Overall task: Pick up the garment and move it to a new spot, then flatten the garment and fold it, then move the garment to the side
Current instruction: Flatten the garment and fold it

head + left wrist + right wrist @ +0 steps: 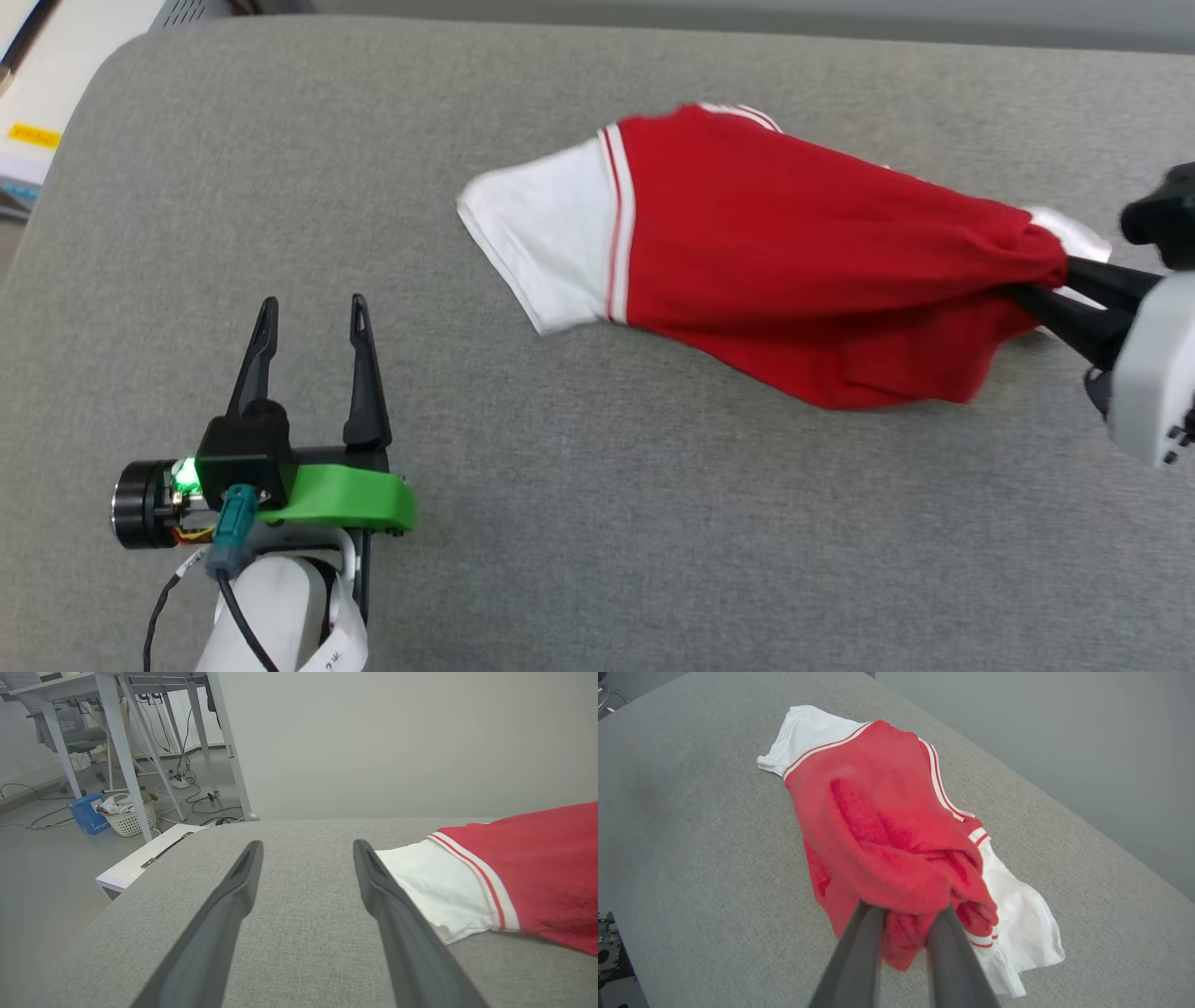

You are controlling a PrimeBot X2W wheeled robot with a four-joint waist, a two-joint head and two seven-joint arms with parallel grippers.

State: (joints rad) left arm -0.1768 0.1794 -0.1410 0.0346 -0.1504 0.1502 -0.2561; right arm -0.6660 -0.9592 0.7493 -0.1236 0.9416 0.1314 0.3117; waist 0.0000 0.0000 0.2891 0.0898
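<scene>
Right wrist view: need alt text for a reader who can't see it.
The right gripper is clamped on a bunched part of the garment, a red jersey with white sleeves. The rest lies crumpled on a grey fabric surface.

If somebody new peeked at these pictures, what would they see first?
The bright red garment with white sleeves jumps out, stretched across the right half of the grey padded surface. The right gripper pinches its bunched end at the far right edge of the head view. The left gripper sits open and empty at the lower left, apart from the garment.
</scene>
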